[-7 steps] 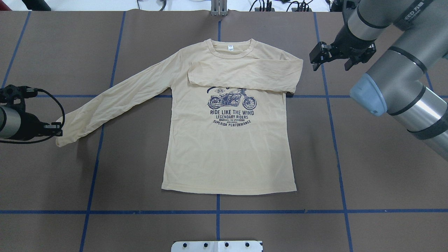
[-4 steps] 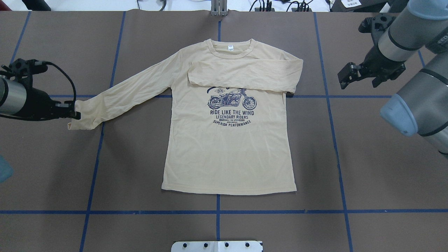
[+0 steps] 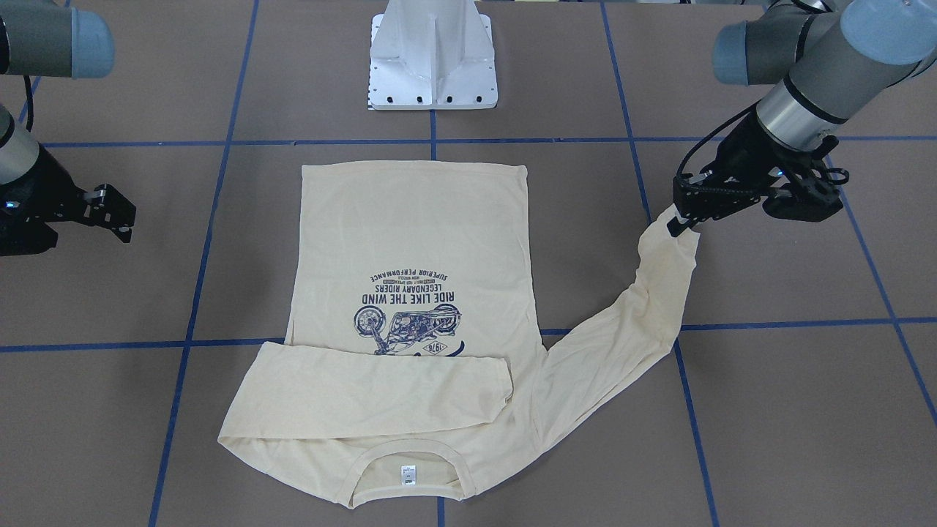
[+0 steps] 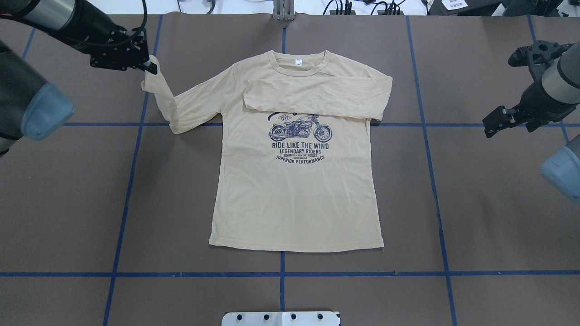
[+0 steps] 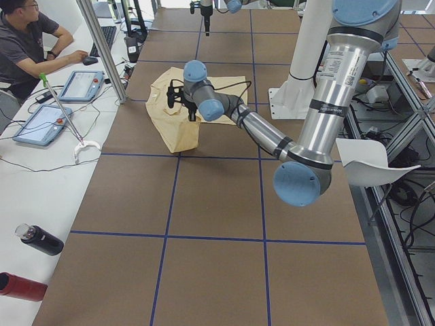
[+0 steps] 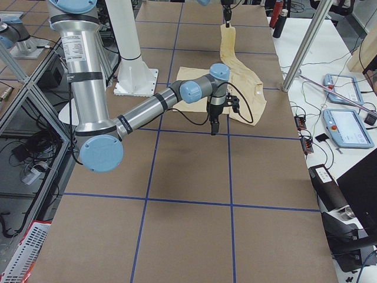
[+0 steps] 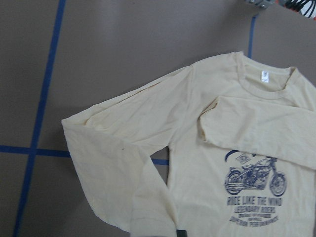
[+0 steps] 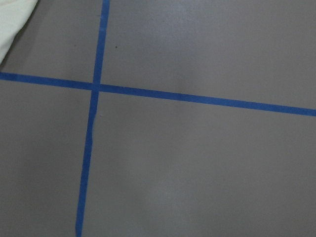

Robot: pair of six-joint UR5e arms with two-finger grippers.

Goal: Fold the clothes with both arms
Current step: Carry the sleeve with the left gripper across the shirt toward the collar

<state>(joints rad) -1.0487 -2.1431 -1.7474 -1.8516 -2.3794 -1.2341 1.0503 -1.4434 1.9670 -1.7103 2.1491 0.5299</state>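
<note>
Pale cream-yellow long-sleeved T-shirt (image 4: pixel 294 199) lies flat and face up in the middle of the brown tabletop (image 4: pixel 476 217), which is gridded with blue tape lines (image 4: pixel 362 274). Its small white neck label (image 4: pixel 298 62) is at the far end from the robot. One sleeve (image 4: pixel 317 97) is folded across the chest, covering the top of the navy motorcycle print (image 4: pixel 300 136). The left arm's black two-finger pincer (image 4: pixel 152 68) is clenched on the cuff of the other sleeve (image 4: pixel 181 108), holding it up off the tabletop. The right arm's black pincer (image 4: pixel 491 127) is released and holds nothing, well apart from the shirt.
</note>
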